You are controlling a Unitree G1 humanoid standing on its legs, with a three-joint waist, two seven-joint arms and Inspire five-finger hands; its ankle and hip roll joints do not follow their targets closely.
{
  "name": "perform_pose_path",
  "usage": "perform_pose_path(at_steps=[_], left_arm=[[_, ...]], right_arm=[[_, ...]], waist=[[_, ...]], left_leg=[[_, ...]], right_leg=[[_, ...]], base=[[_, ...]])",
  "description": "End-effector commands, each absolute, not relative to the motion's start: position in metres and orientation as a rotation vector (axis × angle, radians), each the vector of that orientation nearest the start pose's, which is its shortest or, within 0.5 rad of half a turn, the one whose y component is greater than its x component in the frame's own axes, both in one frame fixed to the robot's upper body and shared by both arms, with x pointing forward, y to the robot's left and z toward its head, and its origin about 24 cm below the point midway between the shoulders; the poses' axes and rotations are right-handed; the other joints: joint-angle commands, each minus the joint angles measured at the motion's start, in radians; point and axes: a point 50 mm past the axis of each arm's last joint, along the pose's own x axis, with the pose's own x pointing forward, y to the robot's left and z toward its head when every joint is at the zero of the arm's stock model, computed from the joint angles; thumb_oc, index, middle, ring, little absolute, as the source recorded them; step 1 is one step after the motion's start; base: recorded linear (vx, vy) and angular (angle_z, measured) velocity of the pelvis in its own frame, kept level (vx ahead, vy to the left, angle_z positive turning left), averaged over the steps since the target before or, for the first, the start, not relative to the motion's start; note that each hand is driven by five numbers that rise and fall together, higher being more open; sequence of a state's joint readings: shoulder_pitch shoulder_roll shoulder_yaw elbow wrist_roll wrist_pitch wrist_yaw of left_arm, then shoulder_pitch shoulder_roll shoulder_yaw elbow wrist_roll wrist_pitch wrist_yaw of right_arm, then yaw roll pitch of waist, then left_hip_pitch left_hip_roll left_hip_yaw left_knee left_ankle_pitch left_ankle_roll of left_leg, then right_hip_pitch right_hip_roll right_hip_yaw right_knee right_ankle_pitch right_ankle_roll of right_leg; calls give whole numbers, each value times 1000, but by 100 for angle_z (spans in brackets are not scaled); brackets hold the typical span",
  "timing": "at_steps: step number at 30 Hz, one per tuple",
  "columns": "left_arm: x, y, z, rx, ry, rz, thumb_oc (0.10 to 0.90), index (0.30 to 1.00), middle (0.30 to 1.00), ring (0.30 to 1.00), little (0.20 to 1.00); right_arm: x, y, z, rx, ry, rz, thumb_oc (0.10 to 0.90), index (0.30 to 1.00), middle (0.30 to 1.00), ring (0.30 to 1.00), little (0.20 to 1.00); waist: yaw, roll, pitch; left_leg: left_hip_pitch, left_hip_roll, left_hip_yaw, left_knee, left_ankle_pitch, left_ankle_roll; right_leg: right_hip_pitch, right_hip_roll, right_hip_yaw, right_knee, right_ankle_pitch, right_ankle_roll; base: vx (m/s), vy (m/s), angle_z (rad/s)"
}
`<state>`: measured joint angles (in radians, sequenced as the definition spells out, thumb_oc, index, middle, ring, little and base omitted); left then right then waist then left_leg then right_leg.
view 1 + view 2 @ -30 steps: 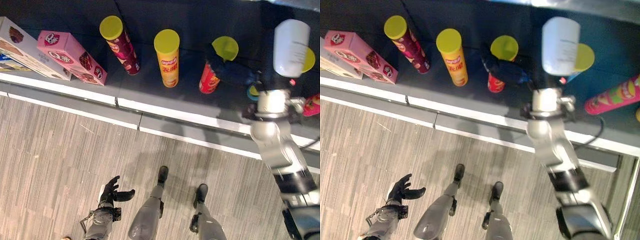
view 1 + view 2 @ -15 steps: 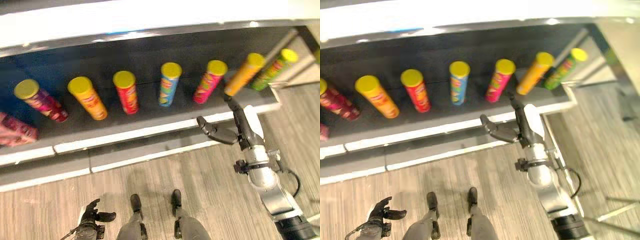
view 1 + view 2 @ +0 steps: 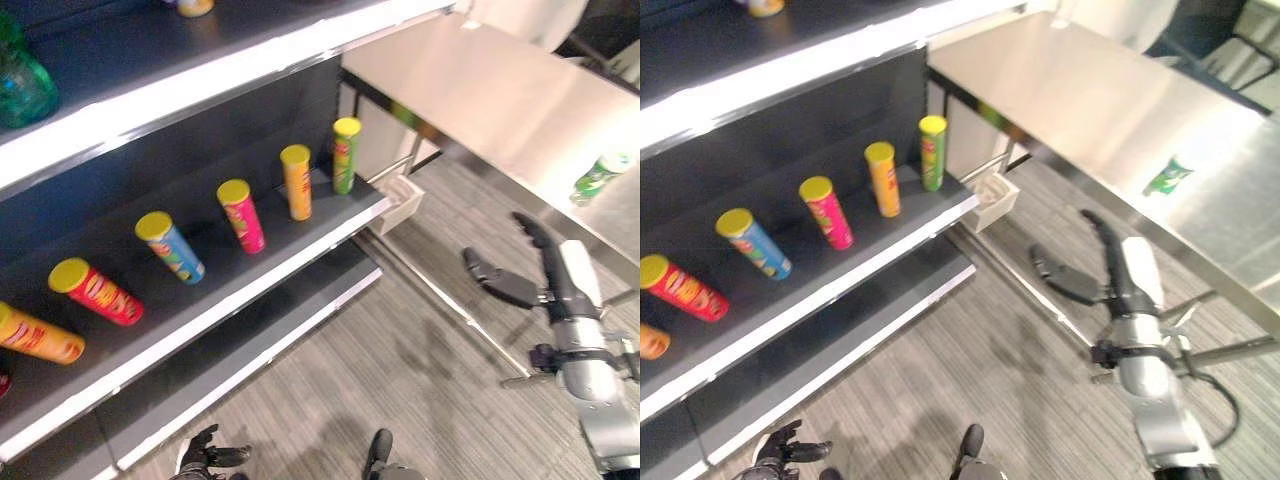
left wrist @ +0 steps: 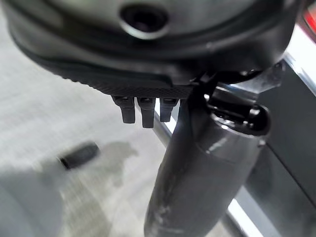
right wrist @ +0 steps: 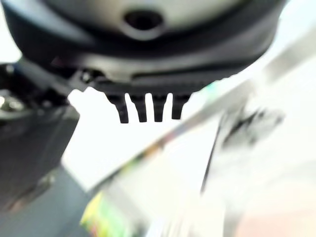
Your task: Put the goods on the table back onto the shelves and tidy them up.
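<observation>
Right hand (image 3: pixel 540 280) raised over the floor beside the shiny steel table (image 3: pixel 500 95), fingers straight and spread, holding nothing. Left hand (image 3: pixel 205 455) low near the floor, fingers loosely open, also empty. Green packet (image 3: pixel 598 178) lying on the table. Yellow-lidded cylindrical snack cans (image 3: pixel 240 215) lined along the dark shelf (image 3: pixel 250 275).

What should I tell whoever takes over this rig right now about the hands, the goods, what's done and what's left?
Right hand: open and empty, raised in front of the steel table.
Left hand: open and empty, low over the floor.
Goods: chip cans stand in a row on the dark shelf: red can, blue can, pink can, orange can, green can. A green item lies on the table.
Done: those cans are shelved.
Left: probably fetch the green item and shelve it, then straighten the row.
</observation>
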<state>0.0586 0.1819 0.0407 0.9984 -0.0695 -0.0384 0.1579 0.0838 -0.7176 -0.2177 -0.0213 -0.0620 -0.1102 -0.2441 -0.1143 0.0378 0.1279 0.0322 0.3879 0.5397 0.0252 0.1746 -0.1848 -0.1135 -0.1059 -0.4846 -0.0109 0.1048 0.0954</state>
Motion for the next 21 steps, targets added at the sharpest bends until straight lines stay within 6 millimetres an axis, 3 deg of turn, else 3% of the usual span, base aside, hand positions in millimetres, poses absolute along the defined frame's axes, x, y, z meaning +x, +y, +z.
perform_pose_path(at_steps=[1, 3, 4, 5, 9, 12, 13, 14, 16, 19, 20, 21], left_arm=[[124, 278, -125, 289, 920, 363, 800, 900, 900, 900, 900], [127, 275, -125, 272, 909, 361, 800, 900, 900, 900, 900], [124, 269, -127, 249, 908, 359, 800, 900, 900, 900, 900], [124, 268, -127, 241, 908, 355, 800, 900, 900, 900, 900], [122, 261, -130, 226, 916, 331, 800, 900, 900, 900, 900], [118, 258, -133, 232, 937, 306, 800, 900, 900, 900, 900], [113, 257, -136, 238, 961, 299, 800, 900, 900, 900, 900], [113, 257, -136, 238, 961, 299, 800, 900, 900, 900, 900], [104, 254, -141, 237, 999, 286, 800, 900, 900, 900, 900], [99, 252, -144, 236, 1024, 282, 800, 900, 900, 900, 900], [89, 252, -148, 237, 1062, 287, 800, 900, 900, 900, 900], [86, 253, -149, 242, 1082, 293, 800, 900, 900, 900, 900]], right_arm=[[229, -302, 185, -730, -534, -428, 800, 900, 900, 900, 900], [229, -303, 190, -734, -555, -441, 800, 900, 900, 900, 900], [235, -298, 195, -729, -581, -426, 800, 900, 900, 900, 900], [237, -297, 200, -742, -596, -420, 800, 900, 900, 900, 900], [243, -295, 211, -743, -640, -424, 800, 900, 900, 900, 900], [244, -296, 220, -757, -671, -437, 800, 900, 900, 900, 900], [247, -294, 222, -757, -683, -435, 800, 900, 900, 900, 900], [247, -294, 222, -758, -684, -435, 800, 900, 900, 900, 900], [253, -296, 224, -773, -677, -451, 800, 900, 900, 900, 900], [253, -295, 227, -783, -686, -461, 800, 900, 900, 900, 900], [254, -294, 227, -800, -687, -456, 800, 900, 900, 900, 900], [251, -294, 227, -814, -685, -463, 800, 900, 900, 900, 900]], waist=[[49, -65, -6], [58, -65, 0], [86, -90, 4], [98, -98, 5], [130, -109, 12], [151, -96, 24], [168, -80, 29], [170, -81, 32], [197, -56, 52], [213, -37, 58], [217, -27, 43], [208, -36, 26]], left_leg=[[26, 13, -35, 113, -85, -31], [5, 16, -106, 177, -58, -21], [-51, -79, -251, 231, -138, 47], [-63, -124, -313, 230, -178, 64], [-117, -208, -421, 217, -262, 81], [-188, -275, -479, 164, -222, 72], [-203, -325, -512, 94, -188, 81], [-194, -326, -510, 86, -185, 81], [-294, -385, -540, 25, -112, 66], [-326, -384, -503, -8, -70, 53], [-283, -370, -492, -50, -46, 68], [-263, -367, -493, -36, -29, 69]], right_leg=[[35, -24, 41, 40, -158, 89], [48, 6, 64, 45, -184, 67], [52, 14, 105, 44, -181, 49], [64, 23, 144, 39, -185, 45], [95, 35, 212, 17, -192, 42], [119, 55, 244, 8, -192, 40], [132, 80, 269, 2, -196, 38], [136, 79, 271, 1, -196, 38], [187, 114, 311, -2, -230, 30], [237, 136, 347, -3, -264, 23], [271, 144, 372, -10, -280, 27], [301, 127, 375, -6, -301, 35]], base=[[81, -187, -42], [61, -247, -77], [74, -276, -78], [110, -246, -99], [109, -84, -110], [123, -49, -26], [119, -12, -69], [192, -20, -80], [288, -2, -122], [358, 69, -52], [463, 132, -36], [534, 161, -76]])
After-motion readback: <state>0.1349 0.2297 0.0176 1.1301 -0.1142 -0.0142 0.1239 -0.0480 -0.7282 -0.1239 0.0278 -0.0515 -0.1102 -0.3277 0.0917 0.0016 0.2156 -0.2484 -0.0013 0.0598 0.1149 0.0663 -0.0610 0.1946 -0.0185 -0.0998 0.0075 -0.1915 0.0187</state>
